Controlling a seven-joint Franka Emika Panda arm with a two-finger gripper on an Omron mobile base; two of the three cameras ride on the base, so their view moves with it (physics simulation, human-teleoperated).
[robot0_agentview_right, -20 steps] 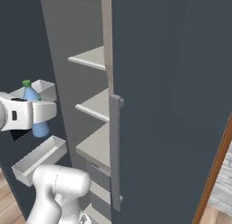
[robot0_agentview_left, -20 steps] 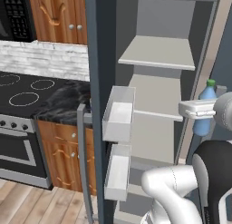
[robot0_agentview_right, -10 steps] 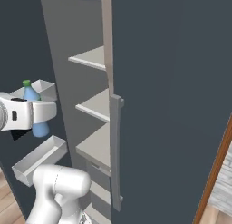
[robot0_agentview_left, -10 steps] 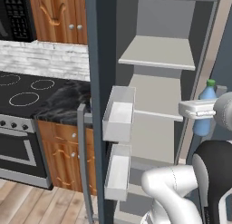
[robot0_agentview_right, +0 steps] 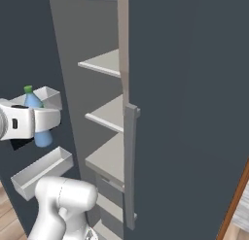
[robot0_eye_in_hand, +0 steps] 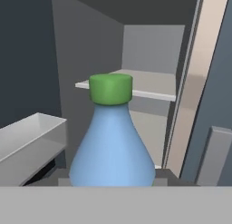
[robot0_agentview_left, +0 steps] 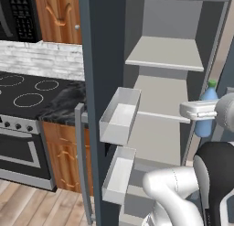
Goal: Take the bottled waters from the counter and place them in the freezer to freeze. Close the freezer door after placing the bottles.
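The green-capped blue bottle (robot0_eye_in_hand: 111, 141) stands upright, gripped in the tool (robot0_agentview_left: 201, 110). It hangs before the open freezer (robot0_agentview_left: 164, 60), beside the freezer door (robot0_agentview_left: 103, 60).

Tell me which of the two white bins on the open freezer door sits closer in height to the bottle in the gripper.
The upper bin. It hangs at about the height of the green-capped bottle held in the gripper, while the lower bin sits well below it.

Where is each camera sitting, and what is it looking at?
Left base view: behind the arm's left, facing the open freezer; white arm lower right.
Right base view: behind its right, facing the freezer's shelves; arm lower left.
Hand view: on the hand, facing the shelves.
All share the green-capped bottle in the claw.
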